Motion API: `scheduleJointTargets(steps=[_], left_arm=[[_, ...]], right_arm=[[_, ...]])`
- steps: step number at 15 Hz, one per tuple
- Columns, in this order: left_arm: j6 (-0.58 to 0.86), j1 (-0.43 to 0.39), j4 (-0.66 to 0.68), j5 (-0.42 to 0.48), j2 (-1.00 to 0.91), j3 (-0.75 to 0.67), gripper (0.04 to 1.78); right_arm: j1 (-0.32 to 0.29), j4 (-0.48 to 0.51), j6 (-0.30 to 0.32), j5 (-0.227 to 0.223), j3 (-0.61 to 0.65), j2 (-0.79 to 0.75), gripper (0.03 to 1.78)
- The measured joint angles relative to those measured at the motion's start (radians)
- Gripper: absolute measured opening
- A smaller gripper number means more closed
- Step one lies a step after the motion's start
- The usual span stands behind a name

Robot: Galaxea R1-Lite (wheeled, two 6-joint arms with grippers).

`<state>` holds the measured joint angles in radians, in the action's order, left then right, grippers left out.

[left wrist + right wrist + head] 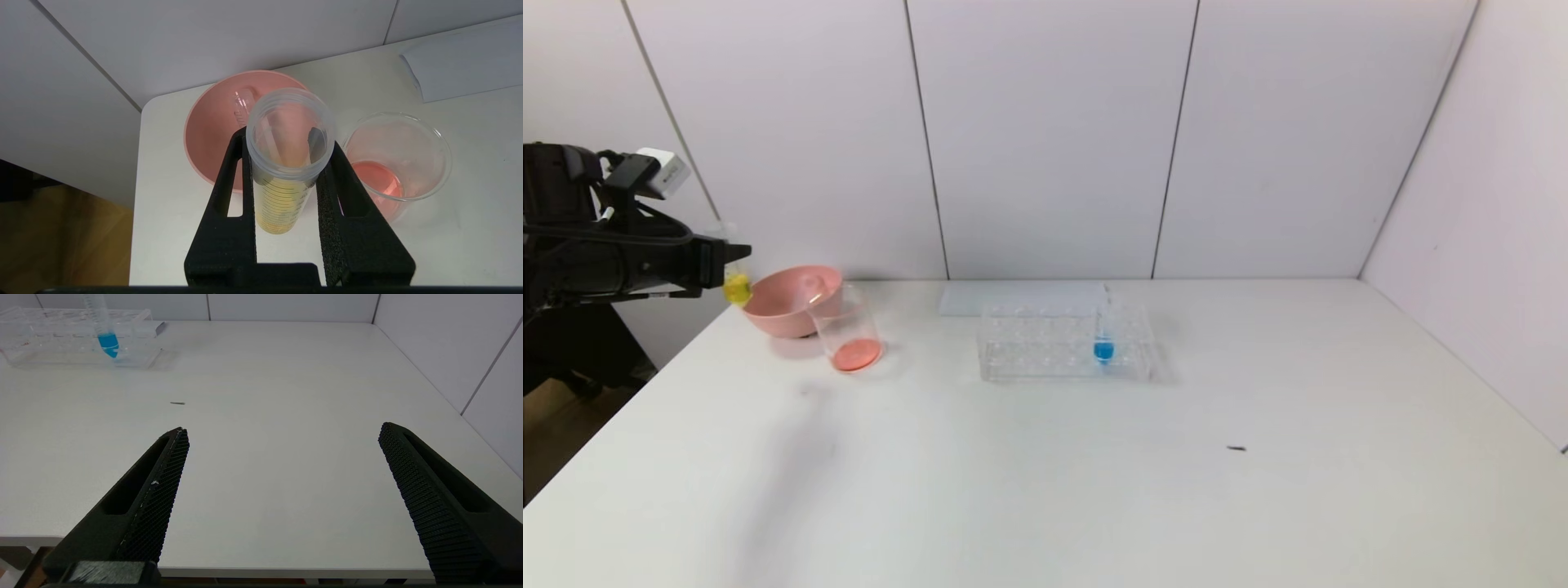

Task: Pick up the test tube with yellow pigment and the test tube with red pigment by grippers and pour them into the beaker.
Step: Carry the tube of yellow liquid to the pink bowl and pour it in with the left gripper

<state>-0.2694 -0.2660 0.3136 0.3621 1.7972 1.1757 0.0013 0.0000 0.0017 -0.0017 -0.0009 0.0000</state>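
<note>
Reaching level from the bench's nine o'clock edge, the left gripper point(727, 265) clenches the yellow-pigment test tube point(286, 163) beside the pink bowl point(788, 300) and beaker point(848, 331), while the right gripper point(282, 457) idles, jaws released.

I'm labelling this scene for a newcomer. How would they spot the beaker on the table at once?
Start at the table's far left corner, where a pink bowl sits against the wall. The beaker stands just in front of it, toward the tube rack. It is the only clear cup, with a shallow layer of red-orange liquid at its bottom.
</note>
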Motion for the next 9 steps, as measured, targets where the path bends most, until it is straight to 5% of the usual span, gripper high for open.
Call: scheduleJointTargets(steps=[9], left_arm=[[-0.061, 0.003, -0.043, -0.001, 0.03, 0.022, 0.44]], right_arm=[[0.0, 0.0, 0.0, 0.0, 0.0, 0.0, 1.7]])
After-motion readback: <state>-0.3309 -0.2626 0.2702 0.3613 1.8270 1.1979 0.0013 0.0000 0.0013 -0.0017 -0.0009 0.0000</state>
